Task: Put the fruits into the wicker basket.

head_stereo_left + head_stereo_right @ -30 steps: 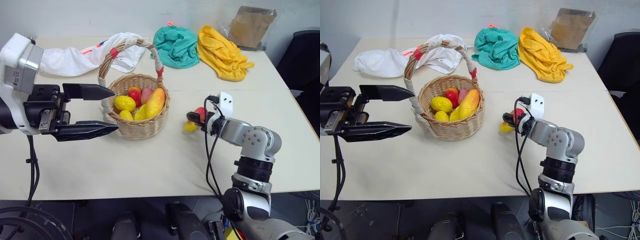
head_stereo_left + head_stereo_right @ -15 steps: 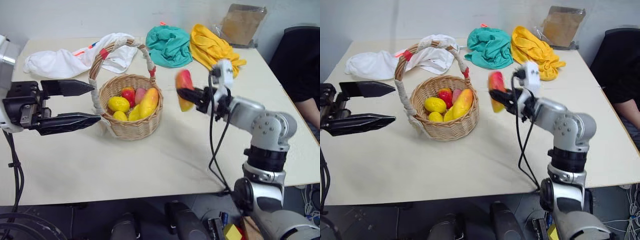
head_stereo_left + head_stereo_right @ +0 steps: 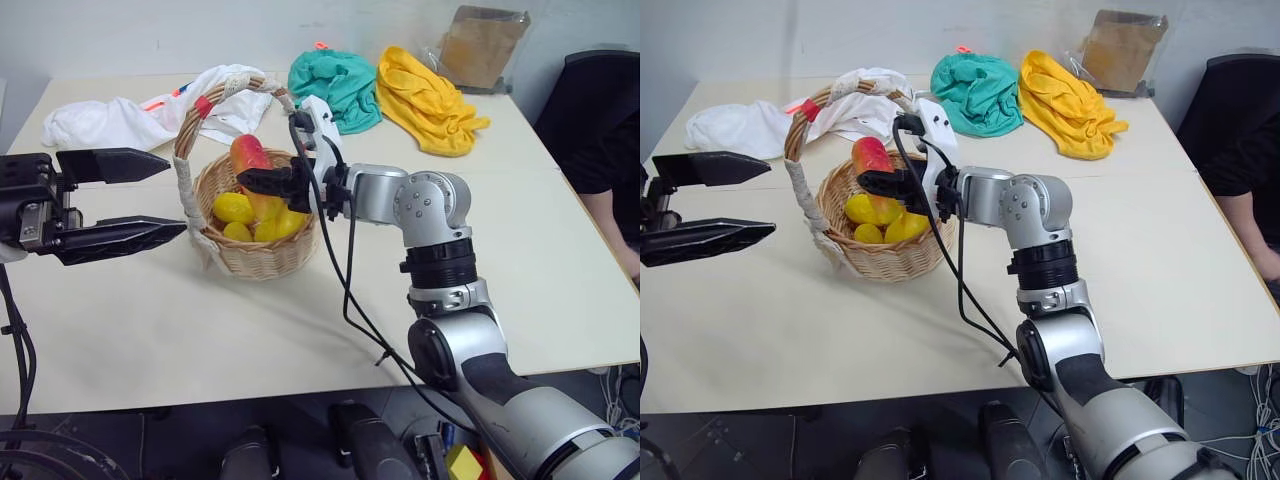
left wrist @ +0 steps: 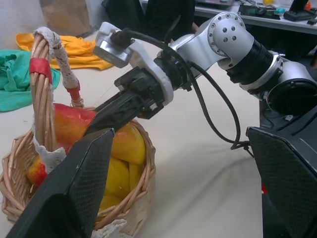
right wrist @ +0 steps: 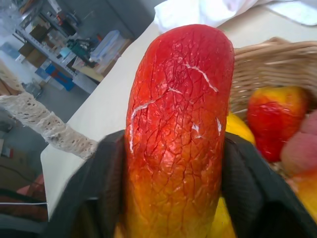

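The wicker basket (image 3: 257, 258), with its cloth-wrapped handle (image 3: 184, 178), stands left of the table's middle. Just over its bowl my right gripper (image 3: 252, 181) is shut on the red-to-yellow fruit (image 3: 249, 155), held upright with its red end up; the right wrist view shows that fruit (image 5: 178, 134) clamped between both black fingers. The orange-yellow fruit (image 3: 906, 226) lies in the basket, partly hidden behind the gripper. My left gripper (image 3: 174, 196) is open beside the basket's left side, near the handle, with nothing between its fingers.
Yellow lemons (image 3: 233, 207), a red round fruit (image 5: 274, 119) and a pink peach (image 5: 300, 149) lie in the basket. A white cloth (image 3: 110, 121), teal cloth (image 3: 334, 76), yellow cloth (image 3: 425, 95) and brown bag (image 3: 481, 45) line the table's far side. A person (image 3: 598, 140) sits at the right edge.
My right gripper has lifted the red-to-yellow fruit off the table on the right and carried it left to over the basket. The left gripper has barely moved. The camera has shifted.
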Controlling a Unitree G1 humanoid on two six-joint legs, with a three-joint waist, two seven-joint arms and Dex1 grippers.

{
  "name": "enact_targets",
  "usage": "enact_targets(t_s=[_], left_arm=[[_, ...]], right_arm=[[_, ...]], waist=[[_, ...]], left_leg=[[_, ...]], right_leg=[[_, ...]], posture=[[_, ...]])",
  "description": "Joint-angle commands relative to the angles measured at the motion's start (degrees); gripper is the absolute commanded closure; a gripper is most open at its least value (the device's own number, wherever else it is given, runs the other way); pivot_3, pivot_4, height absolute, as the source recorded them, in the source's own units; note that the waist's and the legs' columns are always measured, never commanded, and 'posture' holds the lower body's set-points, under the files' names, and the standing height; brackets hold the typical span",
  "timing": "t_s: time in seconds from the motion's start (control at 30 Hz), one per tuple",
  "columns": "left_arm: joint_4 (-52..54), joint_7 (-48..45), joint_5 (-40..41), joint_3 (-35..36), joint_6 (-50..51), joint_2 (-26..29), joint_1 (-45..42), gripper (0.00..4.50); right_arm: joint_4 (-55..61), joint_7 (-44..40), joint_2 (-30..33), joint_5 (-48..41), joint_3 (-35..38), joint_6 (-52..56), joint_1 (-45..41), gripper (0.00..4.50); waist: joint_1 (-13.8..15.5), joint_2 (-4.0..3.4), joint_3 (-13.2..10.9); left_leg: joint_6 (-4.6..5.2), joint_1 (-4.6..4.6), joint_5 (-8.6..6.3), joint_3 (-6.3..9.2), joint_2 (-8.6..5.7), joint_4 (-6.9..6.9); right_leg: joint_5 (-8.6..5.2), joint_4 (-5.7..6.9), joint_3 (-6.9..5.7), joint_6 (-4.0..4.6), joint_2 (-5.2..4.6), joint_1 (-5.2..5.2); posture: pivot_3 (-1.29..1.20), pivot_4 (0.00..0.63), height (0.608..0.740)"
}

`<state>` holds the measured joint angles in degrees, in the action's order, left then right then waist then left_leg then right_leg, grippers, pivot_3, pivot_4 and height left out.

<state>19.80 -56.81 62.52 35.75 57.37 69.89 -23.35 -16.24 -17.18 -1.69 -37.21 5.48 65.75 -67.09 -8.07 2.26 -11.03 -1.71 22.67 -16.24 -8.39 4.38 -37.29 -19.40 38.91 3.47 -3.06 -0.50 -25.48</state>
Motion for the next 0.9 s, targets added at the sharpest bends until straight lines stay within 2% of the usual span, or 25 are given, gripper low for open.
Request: enact_targets(t_s=[0.03,0.07,0.23,0.37,0.43,0.6,0.73,0.83,0.9], left_arm=[[0.9,0.6,0.5,2.8,-0.7,0.0,0.3,0.0],[1.1,0.8,0.6,2.9,-0.7,0.0,0.4,0.0],[0.9,1.4,0.8,2.5,-1.1,-0.2,0.2,0.0],[0.4,2.0,0.9,1.9,-1.5,-0.2,-0.8,0.0],[0.0,2.6,1.0,1.4,-1.8,-0.3,-1.7,0.0],[-0.3,4.0,1.1,0.6,-2.2,-0.9,-3.3,0.0],[0.4,4.4,1.6,1.5,-1.7,-0.8,-3.1,0.0],[0.4,4.7,1.5,1.5,-1.8,-0.7,-3.1,0.0],[0.6,4.9,1.5,1.7,-1.8,-0.8,-3.0,0.0]], right_arm=[[4.1,-1.9,1.1,-1.7,0.3,1.4,-0.8,0.55],[5.7,-2.5,1.9,-2.7,0.9,2.3,-0.7,0.23],[12.9,-5.9,8.8,-6.0,4.2,3.9,0.2,0.23],[16.7,-11.3,17.6,4.8,-6.5,-9.4,4.4,0.23],[13.7,-12.1,19.0,11.2,-11.3,-17.9,5.4,0.23],[0.0,-12.0,13.0,16.6,-12.4,-29.1,2.2,0.23],[-14.5,-11.2,7.4,18.2,-9.4,-37.2,-4.2,0.23],[-22.8,-11.6,5.5,19.1,-8.0,-41.4,-7.6,0.23],[-28.5,-11.4,4.5,19.6,-6.9,-44.0,-9.4,0.6]], waist=[[0.0,0.0,0.0],[0.0,0.0,0.0],[0.2,0.0,0.0],[0.1,0.03,0.0],[-0.2,0.03,0.0],[-1.0,0.04,0.0],[-1.5,0.04,0.0],[-1.5,0.05,0.0],[-1.5,0.06,0.0]], left_leg=[[0.0,0.01,0.0,0.0,0.0,0.0],[0.0,0.03,0.0,0.01,0.0,-0.02],[0.01,0.09,0.0,0.07,-0.01,-0.07],[0.02,0.08,-0.01,0.07,-0.02,-0.09],[0.01,0.06,-0.01,0.02,-0.03,-0.11],[-0.13,-0.16,0.09,-0.08,-0.01,-0.11],[-0.15,-0.22,0.12,-0.07,0.0,-0.16],[-0.15,-0.21,0.12,-0.04,0.0,-0.17],[-0.13,-0.19,0.11,-0.04,-0.01,-0.18]], right_leg=[[0.0,0.0,0.0,0.0,0.0,-0.01],[0.0,0.0,-0.01,0.0,0.0,-0.02],[0.0,0.01,-0.06,0.0,-0.02,-0.02],[0.0,0.01,-0.06,0.0,-0.01,-0.02],[0.0,0.04,-0.01,0.0,0.02,-0.02],[-0.01,0.38,0.11,0.02,0.08,-0.02],[-0.03,0.53,0.09,0.06,0.08,-0.02],[-0.04,0.52,0.07,0.07,0.06,-0.01],[-0.04,0.5,0.07,0.07,0.03,0.0]], posture=[[0.0,0.15,0.74],[0.0,0.15,0.74],[0.0,0.15,0.74],[0.0,0.15,0.74],[0.0,0.15,0.74],[0.0,0.15,0.74],[0.0,0.15,0.74],[0.0,0.15,0.74],[0.0,0.15,0.74]])
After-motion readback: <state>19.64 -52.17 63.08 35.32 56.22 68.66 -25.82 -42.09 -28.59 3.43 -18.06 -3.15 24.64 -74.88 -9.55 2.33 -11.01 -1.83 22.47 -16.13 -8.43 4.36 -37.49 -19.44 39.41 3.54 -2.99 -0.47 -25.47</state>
